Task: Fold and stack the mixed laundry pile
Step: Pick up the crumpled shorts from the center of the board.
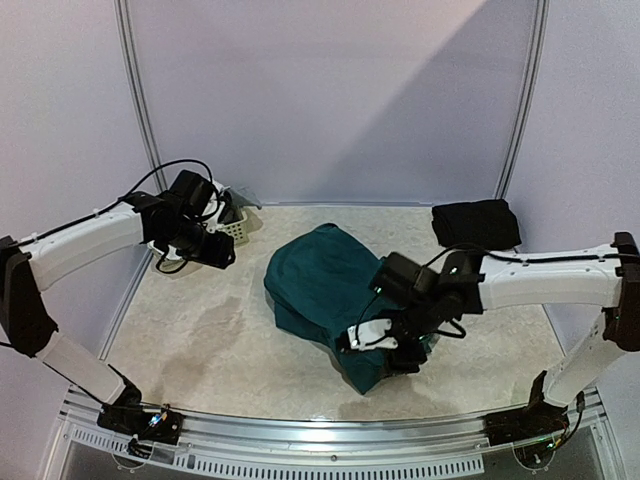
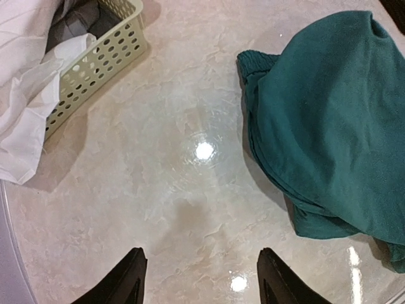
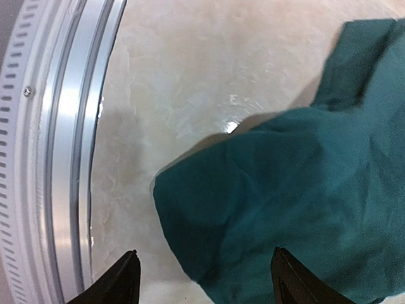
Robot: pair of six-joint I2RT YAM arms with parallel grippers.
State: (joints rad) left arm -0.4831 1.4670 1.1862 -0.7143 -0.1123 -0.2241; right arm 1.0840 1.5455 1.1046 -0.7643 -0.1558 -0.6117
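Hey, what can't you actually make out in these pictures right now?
1. Inside the basket, left wrist view: the white cloth and the frame edge hide most; something dark inside is unidentifiable.
2. Part of the right side of the shorts, top view: covered by the right gripper.
3. The black garment, top view: too small and dark to tell its type.
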